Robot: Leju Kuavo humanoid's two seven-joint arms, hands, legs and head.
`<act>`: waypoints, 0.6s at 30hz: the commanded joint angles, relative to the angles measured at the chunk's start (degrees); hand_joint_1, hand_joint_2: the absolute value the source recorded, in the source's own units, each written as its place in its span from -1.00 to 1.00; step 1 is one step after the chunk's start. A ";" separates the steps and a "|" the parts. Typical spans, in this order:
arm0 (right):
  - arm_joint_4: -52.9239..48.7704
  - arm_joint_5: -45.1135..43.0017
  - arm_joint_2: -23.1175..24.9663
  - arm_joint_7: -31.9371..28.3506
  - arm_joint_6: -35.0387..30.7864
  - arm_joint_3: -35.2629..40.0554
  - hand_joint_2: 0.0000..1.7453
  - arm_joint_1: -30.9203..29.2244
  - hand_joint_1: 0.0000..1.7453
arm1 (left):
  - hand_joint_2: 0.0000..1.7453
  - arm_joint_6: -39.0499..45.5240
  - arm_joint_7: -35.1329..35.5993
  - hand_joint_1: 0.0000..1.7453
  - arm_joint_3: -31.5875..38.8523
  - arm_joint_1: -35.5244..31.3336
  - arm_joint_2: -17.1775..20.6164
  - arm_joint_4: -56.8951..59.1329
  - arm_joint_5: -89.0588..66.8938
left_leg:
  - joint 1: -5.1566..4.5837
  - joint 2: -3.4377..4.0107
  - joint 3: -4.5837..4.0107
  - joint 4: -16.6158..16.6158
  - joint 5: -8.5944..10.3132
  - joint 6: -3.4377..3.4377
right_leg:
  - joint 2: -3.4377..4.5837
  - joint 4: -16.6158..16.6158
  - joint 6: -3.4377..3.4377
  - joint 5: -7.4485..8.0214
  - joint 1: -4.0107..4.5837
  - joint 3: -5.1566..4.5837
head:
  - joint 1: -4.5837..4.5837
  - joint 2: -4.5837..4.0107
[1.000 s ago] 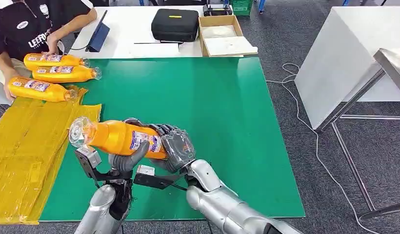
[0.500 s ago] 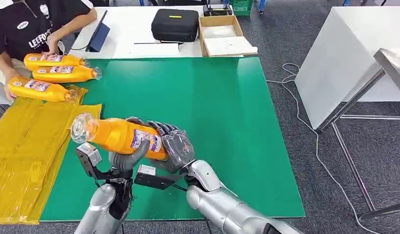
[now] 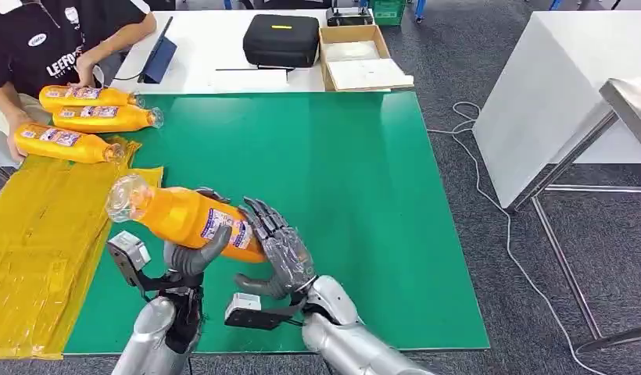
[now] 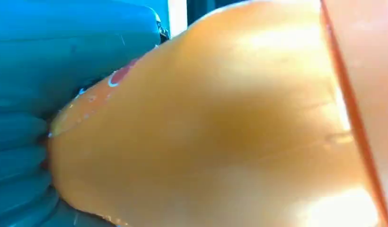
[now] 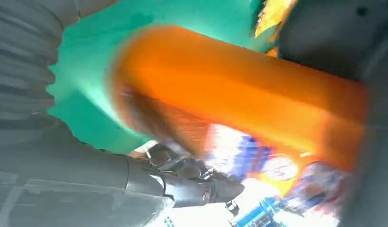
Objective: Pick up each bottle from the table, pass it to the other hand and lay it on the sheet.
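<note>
An orange bottle [image 3: 184, 216] with a clear cap end and a blue-and-white label hangs tilted over the green table [image 3: 341, 195], cap pointing left towards the yellow sheet [image 3: 36, 234]. My left hand [image 3: 194, 254] grips it from below around the middle. My right hand [image 3: 276, 251] stands just right of the bottle's base with its fingers spread, holding nothing. The left wrist view shows the bottle's orange body [image 4: 220, 132] pressed against the hand's fingers [image 4: 22, 156]. In the right wrist view the bottle [image 5: 239, 104] is blurred, lying in front of that hand.
Three more orange bottles [image 3: 102, 118] lie at the table's far left by the sheet's top, where a person [image 3: 44, 39] has a hand on one. A black case [image 3: 281, 39], a cardboard box [image 3: 356, 56] and a tablet [image 3: 157, 58] sit on the white table behind.
My right hand has let go of the bottle, spread its fingers and drawn back a little. The left hand now holds the bottle alone and has shifted it slightly left.
</note>
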 commanded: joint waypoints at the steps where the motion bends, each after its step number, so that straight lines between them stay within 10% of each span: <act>1: -50.36 -15.03 -12.71 -4.32 -1.59 -15.36 1.00 19.61 -1.00 | 1.00 10.38 -4.53 1.00 3.03 1.81 1.12 -8.07 -13.88 | 0.07 -0.25 0.16 0.07 -0.17 -0.12 | -0.27 -0.03 -0.06 -0.20 0.07 0.30 | 0.02 0.00; 18: -84.96 -15.78 -17.93 -4.32 -2.38 -20.73 1.00 34.24 -1.00 | 1.00 33.74 -3.83 1.00 4.78 3.88 5.26 -6.19 -32.29 | -0.03 -0.44 0.01 0.02 -0.21 -0.12 | -0.31 0.01 -0.06 -0.20 -0.04 0.15 | 0.02 0.00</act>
